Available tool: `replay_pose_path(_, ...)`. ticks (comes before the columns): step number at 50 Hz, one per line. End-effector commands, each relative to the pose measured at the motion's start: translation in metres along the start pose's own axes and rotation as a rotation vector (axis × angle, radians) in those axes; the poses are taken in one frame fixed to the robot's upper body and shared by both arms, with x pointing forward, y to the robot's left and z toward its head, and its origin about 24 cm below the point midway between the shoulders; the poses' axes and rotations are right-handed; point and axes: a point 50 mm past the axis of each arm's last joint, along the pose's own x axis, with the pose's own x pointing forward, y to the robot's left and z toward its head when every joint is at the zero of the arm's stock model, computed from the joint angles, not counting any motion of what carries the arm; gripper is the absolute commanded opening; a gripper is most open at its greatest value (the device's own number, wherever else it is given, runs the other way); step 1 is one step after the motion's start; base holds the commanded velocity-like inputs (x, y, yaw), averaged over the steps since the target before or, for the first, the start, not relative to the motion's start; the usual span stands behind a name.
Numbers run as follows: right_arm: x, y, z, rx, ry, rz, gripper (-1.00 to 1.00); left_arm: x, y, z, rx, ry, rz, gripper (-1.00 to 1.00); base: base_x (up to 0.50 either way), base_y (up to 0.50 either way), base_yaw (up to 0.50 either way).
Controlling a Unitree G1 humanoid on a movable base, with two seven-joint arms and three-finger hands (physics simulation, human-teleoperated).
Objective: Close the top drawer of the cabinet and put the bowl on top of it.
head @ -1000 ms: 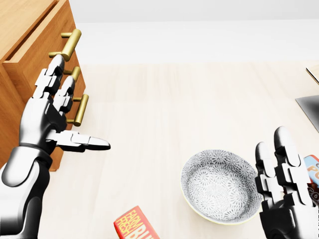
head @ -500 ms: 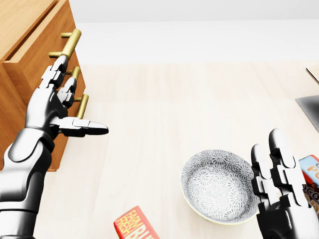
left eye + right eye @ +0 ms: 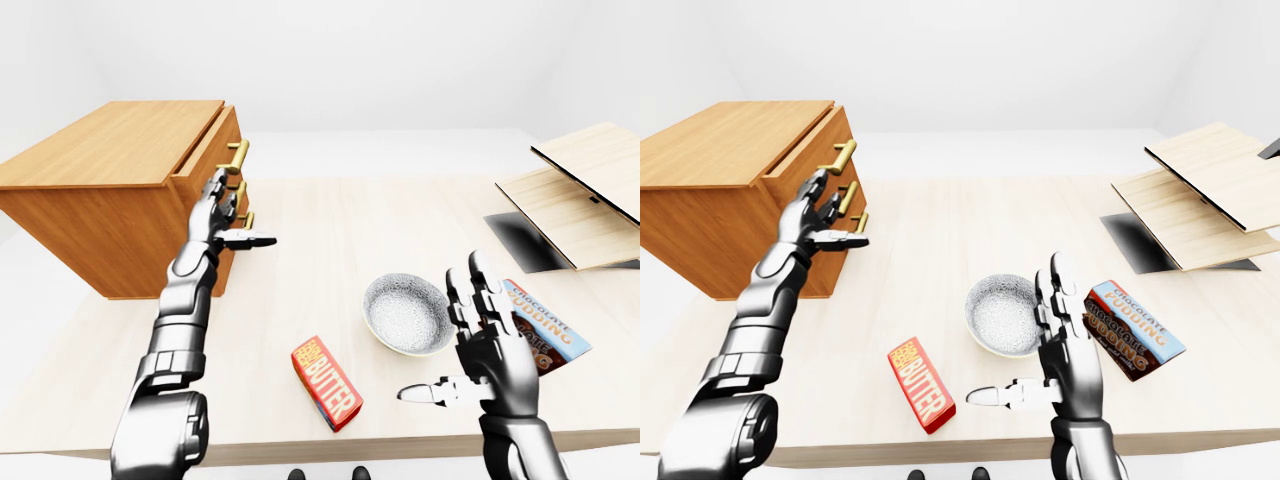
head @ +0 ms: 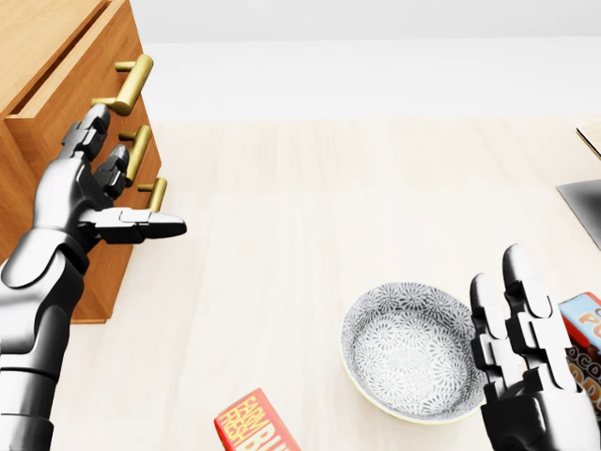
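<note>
Closing seems the step in hand: in the head view the open left hand [image 4: 80, 197] at 9 o'clock must press the jutting top drawer [image 4: 61, 99] inward. The bowl [image 4: 413, 352] sits on the tabletop [image 4: 329, 235] at 5 o'clock, beside the open right hand [image 4: 526, 366].

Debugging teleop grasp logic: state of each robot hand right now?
Left robot hand: open, empty, by the top drawer.
Right robot hand: open, empty, beside the bowl.

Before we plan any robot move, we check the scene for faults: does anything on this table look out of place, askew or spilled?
The top drawer juts out beyond the front of the cabinet, so it stands open. The bowl sits upright; nothing is spilled.
</note>
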Motion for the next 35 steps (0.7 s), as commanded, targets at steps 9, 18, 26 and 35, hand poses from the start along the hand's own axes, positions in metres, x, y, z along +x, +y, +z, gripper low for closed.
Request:
replay_pose_path(9, 0.0, 0.001, -0.002, -0.001, 0.009, 0.005, 1.0, 0.0, 0.015, 0.009, -0.022, -0.013, 0.036, 1.0, 0.0, 0.0, 0.0)
replay_pose_path(18, 0.001, 0.001, -0.002, -0.001, 0.008, 0.0, 1.0, -0.001, 0.021, 0.015, -0.029, -0.039, 0.051, 1.0, 0.0, 0.0, 0.0)
replay_pose_path(26, 0.0, 0.002, -0.003, -0.003, 0.016, 0.006, 1.0, 0.0, 0.025, 0.018, -0.042, -0.041, 0.069, 1.0, 0.0, 0.0, 0.0)
replay_pose_path(35, 0.0, 0.002, -0.003, -0.003, 0.015, 0.007, 1.0, 0.0, 0.031, 0.015, -0.069, -0.025, 0.084, 1.0, 0.0, 0.0, 0.0)
